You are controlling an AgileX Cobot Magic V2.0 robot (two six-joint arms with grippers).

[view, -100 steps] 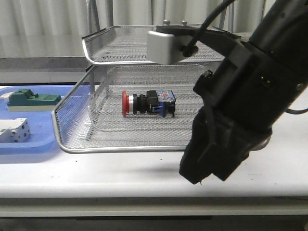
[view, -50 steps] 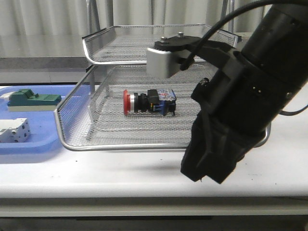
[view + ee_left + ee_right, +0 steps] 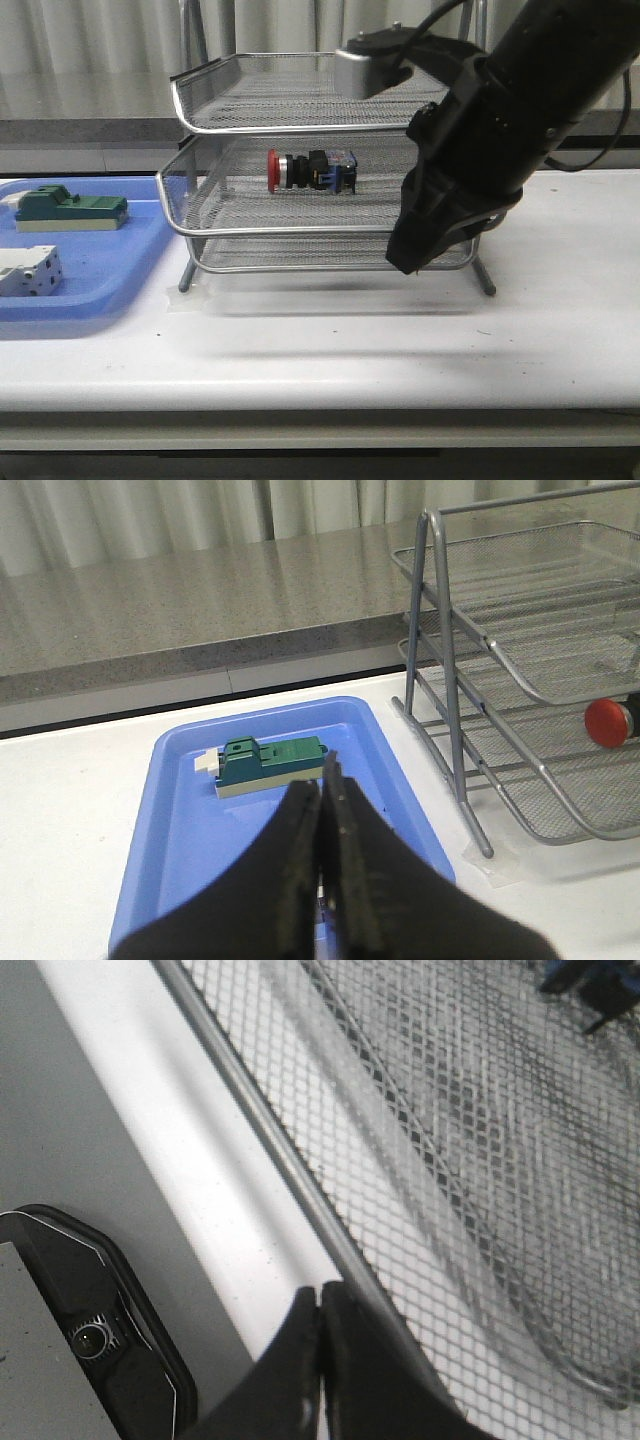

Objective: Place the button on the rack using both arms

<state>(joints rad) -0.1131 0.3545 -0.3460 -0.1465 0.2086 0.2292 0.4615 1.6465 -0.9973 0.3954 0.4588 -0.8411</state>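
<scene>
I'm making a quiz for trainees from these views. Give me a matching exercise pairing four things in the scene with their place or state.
Things:
1. button
2. green block
3. left end effector
4. white block

Places or states:
A. shut, holding nothing
B. on the blue tray, farther from the camera
C. on the rack's middle tier
D. on the blue tray, nearer the camera

Pairs: 1-C, 2-B, 3-A, 4-D

The rack [image 3: 300, 215] is bright silver metal: fine wire mesh in its trays, smooth shiny rod for the rims and legs. The button [image 3: 312, 171] has a glossy red cap, a polished silver collar and a dull black-and-blue plastic body, while the tray [image 3: 180, 810] looks like smooth blue plastic with a soft sheen. The counter [image 3: 330, 340] is matt white, and the right arm [image 3: 500, 120] wears matt black casing with one satin grey box.
</scene>
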